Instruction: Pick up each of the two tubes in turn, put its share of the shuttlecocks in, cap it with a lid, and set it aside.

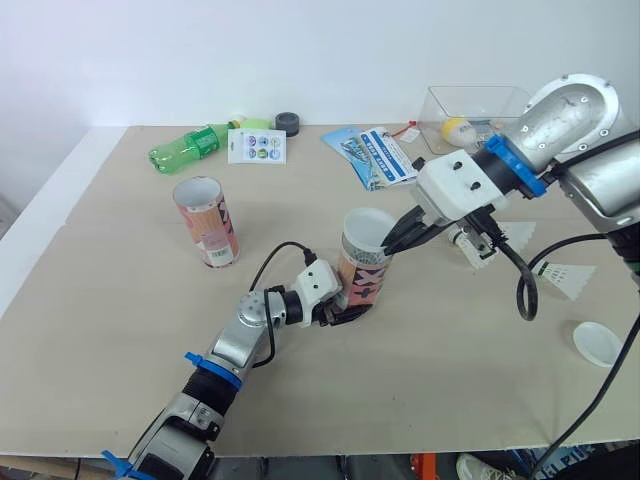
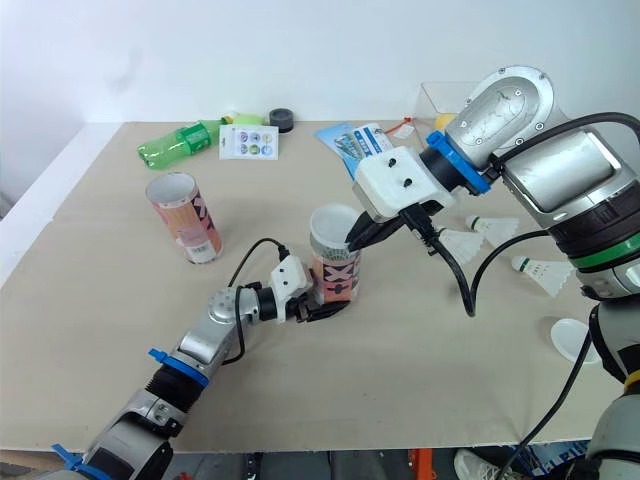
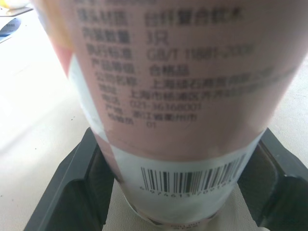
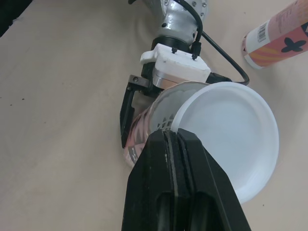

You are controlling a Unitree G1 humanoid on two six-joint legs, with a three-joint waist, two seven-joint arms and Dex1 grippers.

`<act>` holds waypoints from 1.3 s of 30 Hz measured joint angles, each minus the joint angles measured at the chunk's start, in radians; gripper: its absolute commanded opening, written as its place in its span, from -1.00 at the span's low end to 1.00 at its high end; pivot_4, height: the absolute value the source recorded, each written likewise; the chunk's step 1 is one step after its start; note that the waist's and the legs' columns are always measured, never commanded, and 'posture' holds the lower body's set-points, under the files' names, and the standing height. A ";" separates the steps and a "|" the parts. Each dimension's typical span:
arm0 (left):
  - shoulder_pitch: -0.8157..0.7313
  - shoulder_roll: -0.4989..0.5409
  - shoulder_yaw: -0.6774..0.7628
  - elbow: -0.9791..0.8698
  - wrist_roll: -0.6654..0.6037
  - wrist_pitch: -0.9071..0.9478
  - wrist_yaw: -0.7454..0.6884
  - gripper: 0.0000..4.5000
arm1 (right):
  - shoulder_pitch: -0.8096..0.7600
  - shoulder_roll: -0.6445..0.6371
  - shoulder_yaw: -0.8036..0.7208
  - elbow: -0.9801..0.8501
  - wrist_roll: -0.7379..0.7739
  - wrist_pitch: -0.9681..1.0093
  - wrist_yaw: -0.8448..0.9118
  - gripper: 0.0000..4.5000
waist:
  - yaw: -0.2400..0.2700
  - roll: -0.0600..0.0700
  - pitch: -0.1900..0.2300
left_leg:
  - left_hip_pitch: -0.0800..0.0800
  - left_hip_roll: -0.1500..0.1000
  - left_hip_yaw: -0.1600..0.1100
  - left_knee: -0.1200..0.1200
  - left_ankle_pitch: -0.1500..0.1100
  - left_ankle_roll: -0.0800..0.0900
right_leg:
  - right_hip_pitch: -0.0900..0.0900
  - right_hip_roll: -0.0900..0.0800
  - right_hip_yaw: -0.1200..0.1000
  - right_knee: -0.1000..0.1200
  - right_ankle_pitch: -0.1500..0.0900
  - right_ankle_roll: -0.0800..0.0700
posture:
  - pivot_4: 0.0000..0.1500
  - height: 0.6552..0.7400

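Head view: the left gripper (image 1: 340,308) was closed on the tube (image 1: 362,262) near its base, with the tube upright. The right gripper (image 1: 395,238) pinched the lid (image 1: 368,228) by its rim at the tube's mouth. A second tube (image 1: 205,220) stood open well to the left of the tube. A shuttlecock (image 1: 565,278) and a spare lid (image 1: 598,342) lay well to its right.

Left wrist view: both fingers (image 3: 72,183) bore on the tube's sides just above its base.

Right wrist view: the lid sat off centre, leaving part of the mouth uncovered. The step called for centring and levelling the lid over the mouth before pressing. The tube needed a firm hold, and release was best left until the rim seated all round.
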 measured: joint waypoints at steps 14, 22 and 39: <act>-0.001 -0.004 0.004 -0.001 0.000 0.015 0.003 0.32 | -0.011 -0.004 0.032 0.019 0.036 -0.014 0.000 -0.97 | 0.000 0.000 0.000 | 0.000 0.000 0.000 0.000 0.000 0.000 | 0.000 0.000 0.000 0.000 0.000 0.000 | 1.00 1.00; 0.002 -0.006 0.006 -0.005 0.000 0.021 0.010 0.32 | -0.011 0.028 0.032 0.052 0.035 -0.034 0.000 -0.97 | 0.000 0.000 0.000 | 0.001 0.000 0.000 0.000 0.000 0.000 | 0.000 0.000 0.000 0.000 0.000 -0.001 | 1.00 1.00; 0.006 -0.011 0.000 -0.015 0.005 0.025 0.021 0.32 | -0.012 0.027 0.045 0.063 0.036 -0.034 0.000 -0.97 | 0.000 0.000 0.000 | 0.001 0.000 0.000 0.000 0.000 0.000 | 0.000 0.000 0.000 0.000 0.000 -0.001 | 1.00 1.00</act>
